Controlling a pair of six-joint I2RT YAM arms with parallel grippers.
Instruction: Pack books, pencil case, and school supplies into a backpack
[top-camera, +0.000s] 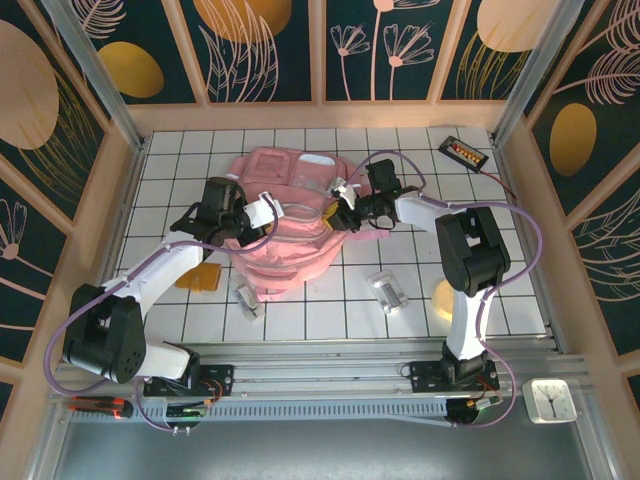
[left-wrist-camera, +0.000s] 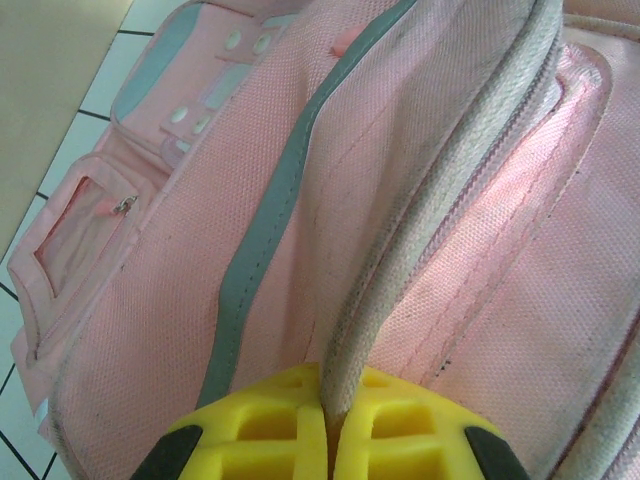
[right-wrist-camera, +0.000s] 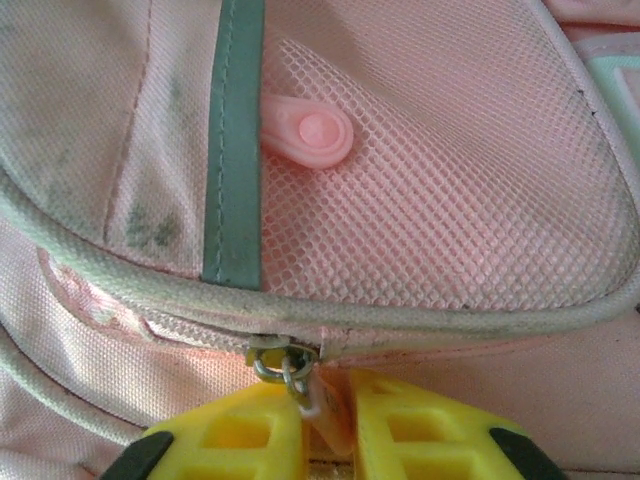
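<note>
Right wrist: right tool (right-wrist-camera: 325, 428) clamps zip pull (right-wrist-camera: 322, 405); left wrist: left tool (left-wrist-camera: 330, 440) pinches piping (left-wrist-camera: 397, 280) of backpack (left-wrist-camera: 200, 220).

From above, both arms reached over the sides of the large soft pale pink backpack (top-camera: 290, 265), leaving its middle in view. The small flat orange-brown square pad (top-camera: 200, 279) lay partly behind the left arm, and a pale round shape (top-camera: 444, 296) sat half hidden behind the right arm — too little showed to name it. In the wrist views the bottom edge cut off the yellow fingers (left-wrist-camera: 250, 440) of the left gripper (left-wrist-camera: 330, 440) and of the right gripper (right-wrist-camera: 325, 435); a small pinkish zip tab (right-wrist-camera: 328, 415) vanished between the right one's fingers.
</note>
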